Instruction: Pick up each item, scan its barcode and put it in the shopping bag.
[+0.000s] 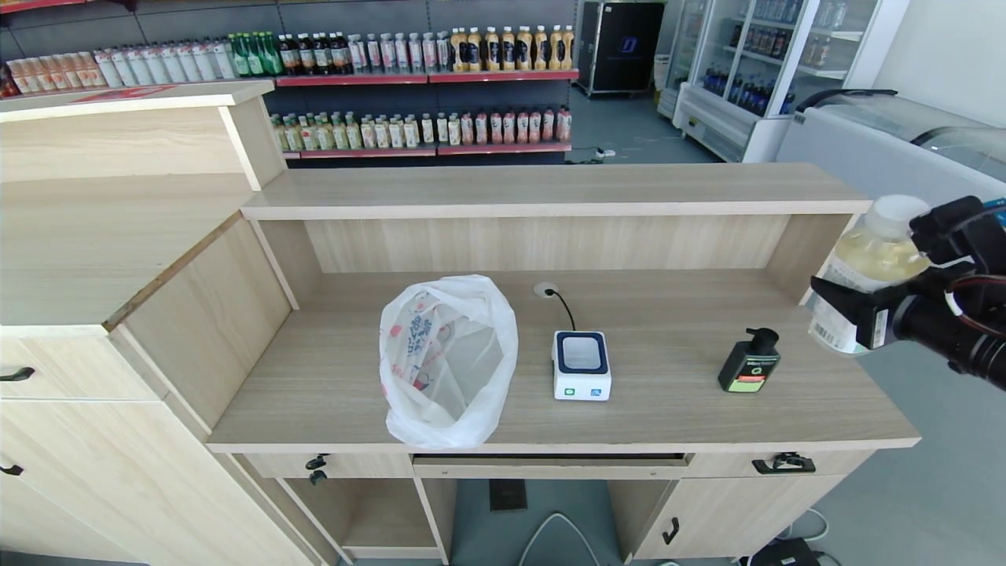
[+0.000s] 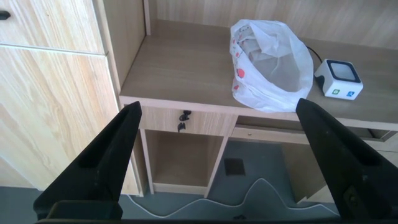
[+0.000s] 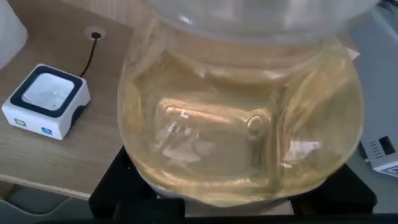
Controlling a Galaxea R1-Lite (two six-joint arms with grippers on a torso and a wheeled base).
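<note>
Pale-yellow bottle [image 1: 868, 267] near-upright, cap [image 1: 898, 214] uppermost

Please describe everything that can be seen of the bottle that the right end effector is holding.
The bottle looks like clear plastic and holds pale yellow liquid. It has a white cap and a white label with a barcode on its lower part. It is tilted, cap uppermost, in the air past the right end of the wooden counter, to the right of the black pump bottle. The right end effector is shut on its body; nothing else touches it.
</note>
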